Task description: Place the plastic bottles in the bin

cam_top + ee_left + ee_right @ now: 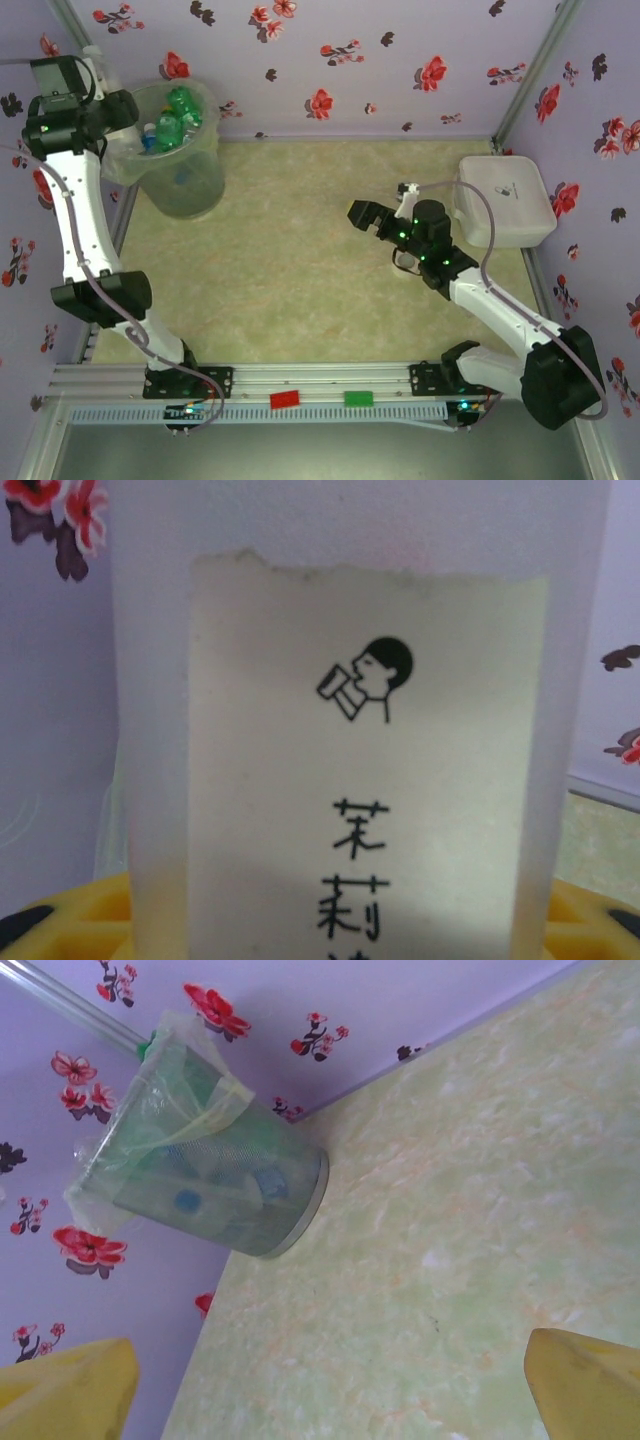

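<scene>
At upper left, the left gripper point(118, 108) clasps a pale-labelled bottle point(370, 730) beside the bin point(190, 175); the right gripper point(328, 1385) gapes, holding nothing.

Frosted plastic bottle point(150, 730) with matt paper label point(370, 730), bin point(290, 1195) lined in filmy translucent plastic

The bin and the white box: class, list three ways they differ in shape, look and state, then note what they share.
The bin is round and tall; the white box is rectangular and low. The bin is see-through, with a bag lining; the white box is opaque. The bin is open-topped and holds bottles; the white box has its lid on. Both stand on the table, towards its far corners.
</scene>
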Robot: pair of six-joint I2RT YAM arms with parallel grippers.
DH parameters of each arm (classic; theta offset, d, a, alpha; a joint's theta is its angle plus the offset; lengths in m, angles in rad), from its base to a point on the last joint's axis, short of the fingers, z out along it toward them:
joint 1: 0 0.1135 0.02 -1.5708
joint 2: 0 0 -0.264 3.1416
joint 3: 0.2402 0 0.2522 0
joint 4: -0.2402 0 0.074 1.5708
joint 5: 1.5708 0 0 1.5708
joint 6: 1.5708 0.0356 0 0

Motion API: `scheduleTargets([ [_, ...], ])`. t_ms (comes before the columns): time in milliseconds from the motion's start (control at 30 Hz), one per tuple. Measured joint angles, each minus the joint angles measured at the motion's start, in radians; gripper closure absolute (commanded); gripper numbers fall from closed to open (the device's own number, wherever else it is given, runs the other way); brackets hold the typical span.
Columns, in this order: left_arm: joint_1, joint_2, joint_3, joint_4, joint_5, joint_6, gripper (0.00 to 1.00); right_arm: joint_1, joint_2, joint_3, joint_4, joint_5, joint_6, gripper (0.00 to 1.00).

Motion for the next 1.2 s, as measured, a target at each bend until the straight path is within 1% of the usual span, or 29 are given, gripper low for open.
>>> scheduleTargets([
  [100,0.022,0.052,0.0,0.012,0.036,-0.027,0.57,0.014,0.011,0.011,-0.006,0.0,-0.005,0.0],
  [267,0.02,0.119,0.003,0.013,0.103,-0.063,0.55,0.018,0.03,0.029,-0.03,0.0,-0.018,0.0],
  [367,0.015,0.151,0.024,0.008,0.127,-0.078,0.52,0.02,0.037,0.033,-0.039,0.001,-0.019,0.0],
  [400,0.015,0.154,0.036,0.007,0.131,-0.079,0.48,0.022,0.039,0.034,-0.042,0.001,-0.019,0.0],
  [467,0.008,0.167,0.058,0.016,0.137,-0.082,0.35,0.024,0.04,0.036,-0.046,0.002,-0.019,0.0],
  [500,0.001,0.176,0.067,0.022,0.14,-0.084,0.27,0.025,0.04,0.036,-0.049,0.003,-0.019,0.0],
  [533,-0.005,0.186,0.074,0.025,0.145,-0.088,0.11,0.026,0.04,0.037,-0.053,0.004,-0.019,0.0],
  [567,-0.011,0.195,0.078,0.028,0.147,-0.094,0.0,0.026,0.04,0.037,-0.057,0.004,-0.019,0.0],
  [700,-0.025,0.231,0.086,0.027,0.153,-0.112,0.0,0.027,0.04,0.037,-0.073,0.004,-0.023,0.0],
  [900,-0.026,0.232,0.103,0.028,0.134,-0.114,0.0,0.031,0.04,0.037,-0.09,0.008,-0.027,0.0],
  [1067,-0.026,0.189,0.105,0.027,0.119,-0.114,0.0,0.031,0.04,0.037,-0.092,0.015,-0.038,0.0],
  [1200,-0.026,0.114,0.105,0.027,0.115,-0.114,0.0,0.031,0.04,0.04,-0.118,0.032,-0.053,0.0],
])
